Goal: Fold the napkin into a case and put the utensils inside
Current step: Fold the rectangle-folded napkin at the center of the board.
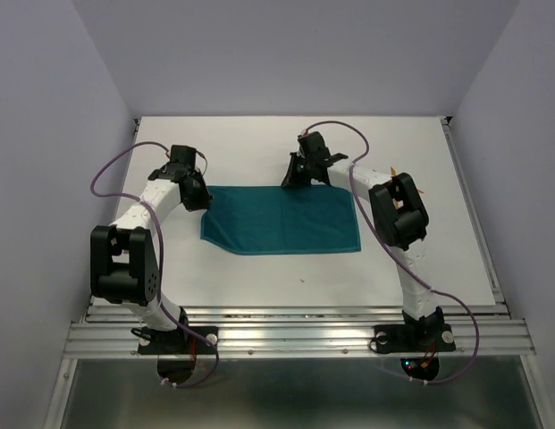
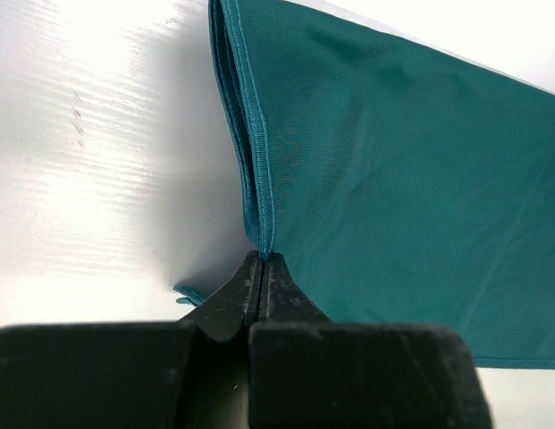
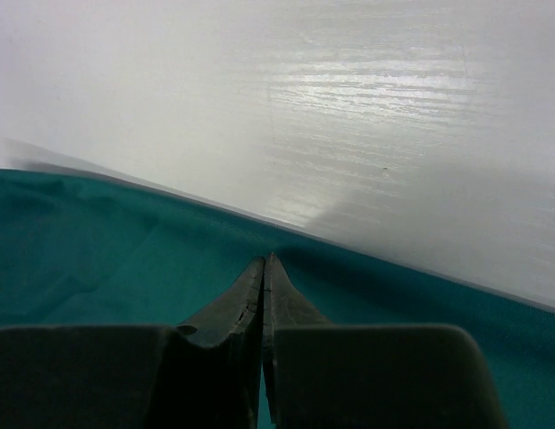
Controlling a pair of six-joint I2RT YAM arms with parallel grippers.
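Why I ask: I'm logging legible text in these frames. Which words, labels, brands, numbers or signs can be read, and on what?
None: no word, number or sign is readable in any view.
The napkin is plain teal, the table plain white, and the left gripper and right gripper show unmarked black fingers.

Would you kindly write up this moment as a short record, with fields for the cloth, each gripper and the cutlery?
napkin: teal, folded in layers, lying as a wide rectangle on the table
left gripper: shut on the napkin's layered left edge
right gripper: shut on the napkin's far edge
utensils: only orange slivers show, mostly hidden behind the right arm, outside the cloth
case: not yet formed
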